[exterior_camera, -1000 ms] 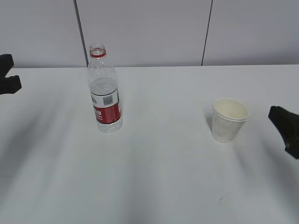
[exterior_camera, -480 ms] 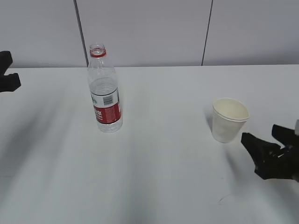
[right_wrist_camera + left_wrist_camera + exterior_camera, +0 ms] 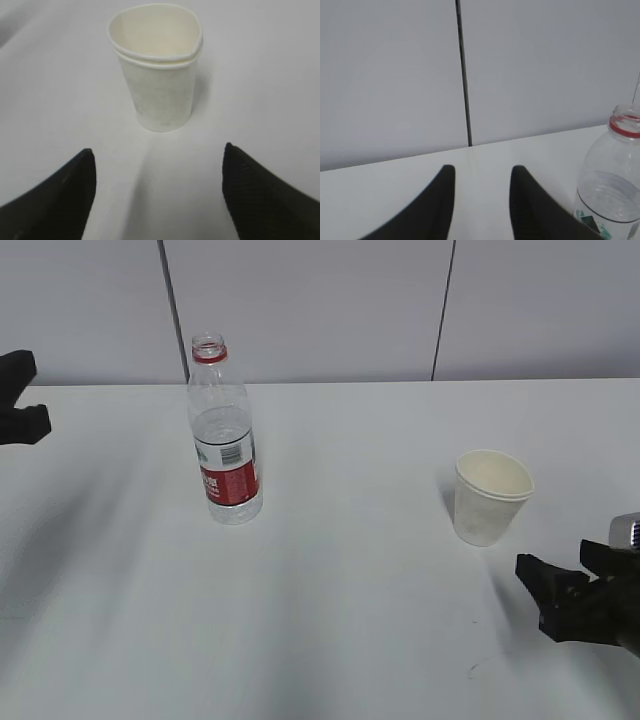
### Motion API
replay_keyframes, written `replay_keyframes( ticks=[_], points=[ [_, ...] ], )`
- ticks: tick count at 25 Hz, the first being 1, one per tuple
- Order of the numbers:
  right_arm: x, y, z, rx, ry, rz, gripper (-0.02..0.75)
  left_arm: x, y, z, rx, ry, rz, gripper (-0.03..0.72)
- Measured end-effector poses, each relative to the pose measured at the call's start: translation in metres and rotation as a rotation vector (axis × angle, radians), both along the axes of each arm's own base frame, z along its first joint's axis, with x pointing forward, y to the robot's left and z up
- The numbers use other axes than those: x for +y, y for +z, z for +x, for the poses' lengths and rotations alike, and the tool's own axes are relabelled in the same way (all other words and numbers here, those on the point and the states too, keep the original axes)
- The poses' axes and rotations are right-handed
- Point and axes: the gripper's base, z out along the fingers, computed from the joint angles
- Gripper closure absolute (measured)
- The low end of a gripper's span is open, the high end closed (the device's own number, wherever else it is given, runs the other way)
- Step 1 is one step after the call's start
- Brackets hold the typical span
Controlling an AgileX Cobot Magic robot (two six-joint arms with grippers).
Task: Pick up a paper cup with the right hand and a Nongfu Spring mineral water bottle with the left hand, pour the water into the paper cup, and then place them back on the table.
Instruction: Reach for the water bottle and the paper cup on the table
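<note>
Lab-like: bare white table [image 3: 340, 620], grey panelled wall [image 3: 300, 300].

The exterior view looks down at a slant across the table [image 3: 360, 440]; the right wrist view sits close in front of the paper cup [image 3: 157, 65], which both share

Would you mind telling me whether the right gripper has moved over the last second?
Yes. The right gripper has come in from the right edge, down and leftward, and now sits just below-right of the unmoved paper cup.
</note>
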Motion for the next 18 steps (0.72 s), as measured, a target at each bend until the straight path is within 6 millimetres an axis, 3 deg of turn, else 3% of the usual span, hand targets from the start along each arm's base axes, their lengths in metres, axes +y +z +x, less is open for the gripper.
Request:
replay_keyframes(
  ticks=[5,18],
  points=[
    [0.001,-0.001,0.002,0.002,0.004,0.0,0.15,0.0,0.0,0.0,-0.001,-0.005,0.004,0.448],
    [0.004,-0.006,0.037,-0.035,-0.015,0.052,0.135,-0.001,0.0,0.0,-0.003,-0.007,0.007,0.448]
  ],
)
